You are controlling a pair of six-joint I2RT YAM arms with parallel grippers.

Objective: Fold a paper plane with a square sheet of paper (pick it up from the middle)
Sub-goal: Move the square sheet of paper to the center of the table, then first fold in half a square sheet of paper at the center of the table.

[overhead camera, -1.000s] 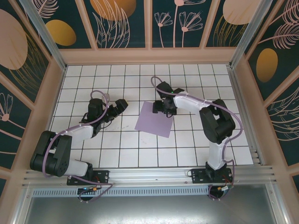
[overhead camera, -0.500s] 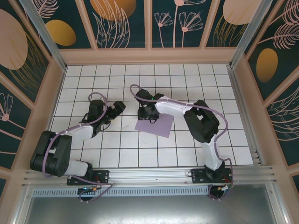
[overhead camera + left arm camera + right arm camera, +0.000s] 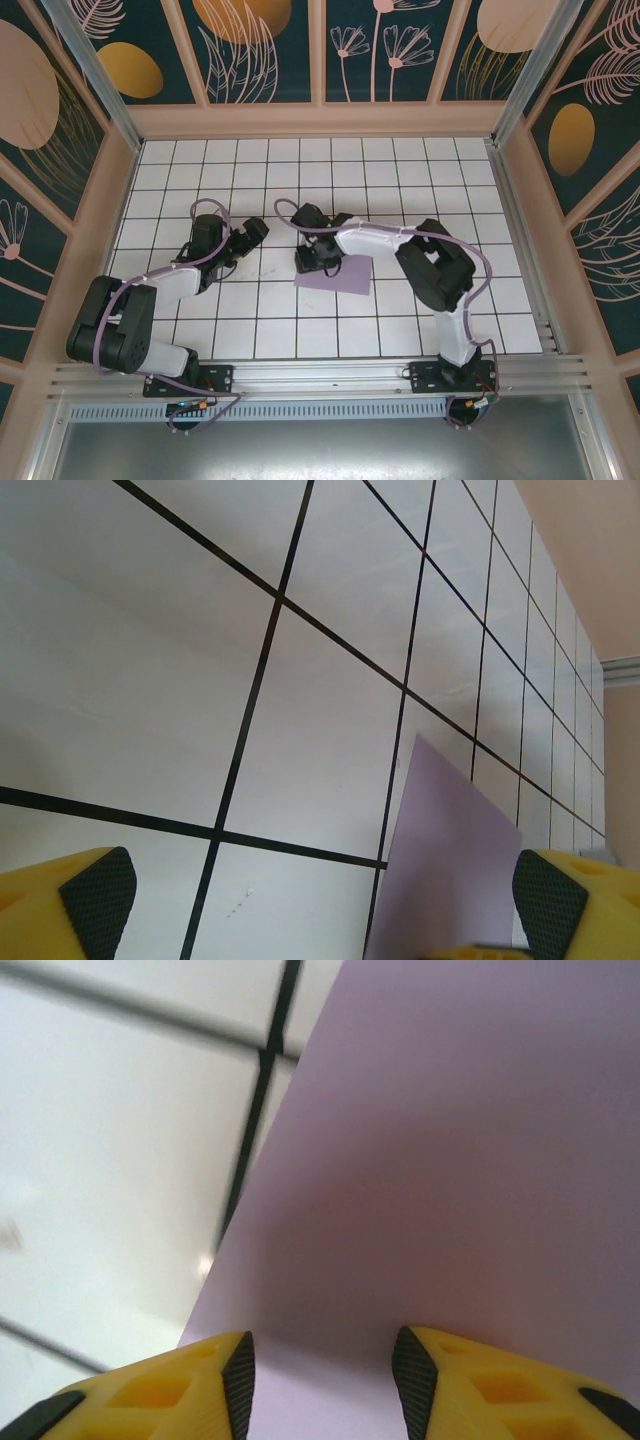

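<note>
Right wrist view: the right gripper [image 3: 320,1360] straddles the square sheet of paper [image 3: 450,1160] mid-table with its jaws half-narrowed, likely to pinch it up; whether it grips, I can't tell. The left gripper [image 3: 320,890] gapes nearby, probably ready to help

Table [image 3: 300,160] open along far rows and right side; right arm [image 3: 385,238] with right pincer [image 3: 312,262] bars the centre, left arm [image 3: 175,278] the left.

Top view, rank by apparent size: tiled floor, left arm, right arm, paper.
1. tiled floor
2. right arm and left arm: they look about alike, so no ranking between them
3. paper, partly covered by the right arm
</note>
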